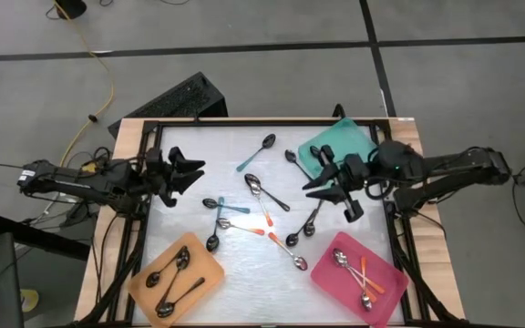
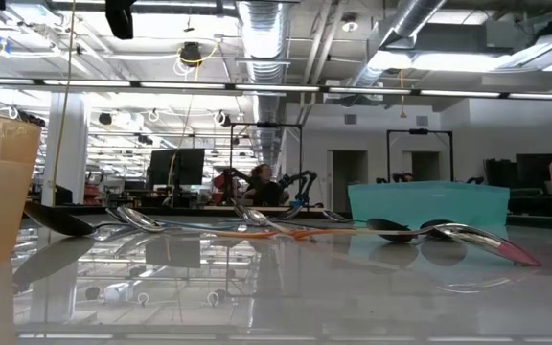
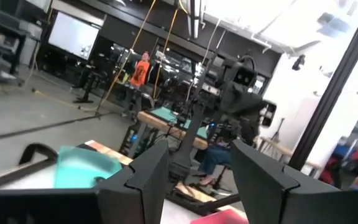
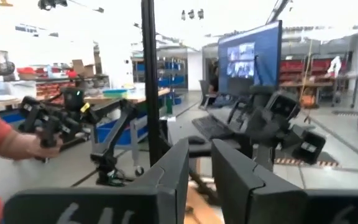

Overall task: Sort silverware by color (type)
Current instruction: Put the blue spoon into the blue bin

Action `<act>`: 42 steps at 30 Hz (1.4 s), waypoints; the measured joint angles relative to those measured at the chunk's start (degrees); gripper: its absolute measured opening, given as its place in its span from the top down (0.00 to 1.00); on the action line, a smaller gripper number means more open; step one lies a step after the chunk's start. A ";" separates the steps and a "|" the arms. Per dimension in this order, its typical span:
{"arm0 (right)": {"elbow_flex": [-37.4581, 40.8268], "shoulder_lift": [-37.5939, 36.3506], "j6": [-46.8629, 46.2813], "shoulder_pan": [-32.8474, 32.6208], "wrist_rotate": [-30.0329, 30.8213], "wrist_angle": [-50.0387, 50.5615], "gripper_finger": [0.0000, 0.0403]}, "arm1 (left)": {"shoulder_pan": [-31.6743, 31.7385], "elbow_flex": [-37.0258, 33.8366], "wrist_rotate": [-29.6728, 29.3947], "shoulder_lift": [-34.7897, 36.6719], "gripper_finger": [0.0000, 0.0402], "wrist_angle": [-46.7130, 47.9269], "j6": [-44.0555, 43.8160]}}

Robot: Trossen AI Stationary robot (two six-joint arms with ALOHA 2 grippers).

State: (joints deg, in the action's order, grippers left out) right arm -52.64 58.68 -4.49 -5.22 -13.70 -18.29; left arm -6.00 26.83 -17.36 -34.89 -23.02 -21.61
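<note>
Three flat plastic trays sit on the white tabletop (image 1: 190, 196), each near a corner. At the near left, the orange rectangular tray (image 1: 177, 277) holds three dark-looking metal spoons (image 1: 173, 270) lying roughly parallel. At the near right, the pink rectangular tray (image 1: 357, 277) holds two or three shiny spoons with thin orange handles (image 1: 357, 275), crossed over one another. At the far right, the teal rectangular tray (image 1: 339, 144) is partly covered by the right arm; what lies in it cannot be told.

Between the trays, the loose silverware (image 1: 261, 205) lies scattered over the middle of the tabletop: a teal-handled spoon (image 1: 257, 153) towards the far edge, another teal-handled one (image 1: 223, 206) near the centre, orange-handled spoons (image 1: 264, 206) crossing it, and several all-silver or dark ones beside them, one close to the pink tray.

Left tool (image 1: 192, 168) hangs above the left side of the tabletop, fingers apart and holding nothing. Right tool (image 1: 318, 189) hangs above the right side, just beside the teal tray, its fingers set a narrow gap apart with nothing between them. In the low view the spoons lie flat in a row across the tabletop.
</note>
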 joint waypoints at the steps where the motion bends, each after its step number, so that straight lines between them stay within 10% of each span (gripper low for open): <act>1: 0.00 0.02 0.00 -0.41 0.07 0.68 0.76 | -0.02 0.00 0.05 0.00 0.61 0.01 -1.57; 16: 0.07 0.06 0.66 -7.27 25.49 12.91 0.76 | -1.81 0.00 7.81 -8.38 0.61 -1.53 -5.02; 25: 0.13 -1.37 2.14 -8.02 25.86 15.17 0.76 | -1.86 4.13 8.57 -10.56 0.61 -2.70 -2.69; 42: 0.10 -8.72 -1.75 -7.89 25.84 27.93 0.76 | -3.13 11.66 4.73 -17.72 0.61 23.92 -0.23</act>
State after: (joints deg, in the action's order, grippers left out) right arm -52.54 49.96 -6.24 -13.10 12.14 9.64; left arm -9.13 38.49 -12.64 -52.61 0.89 -21.85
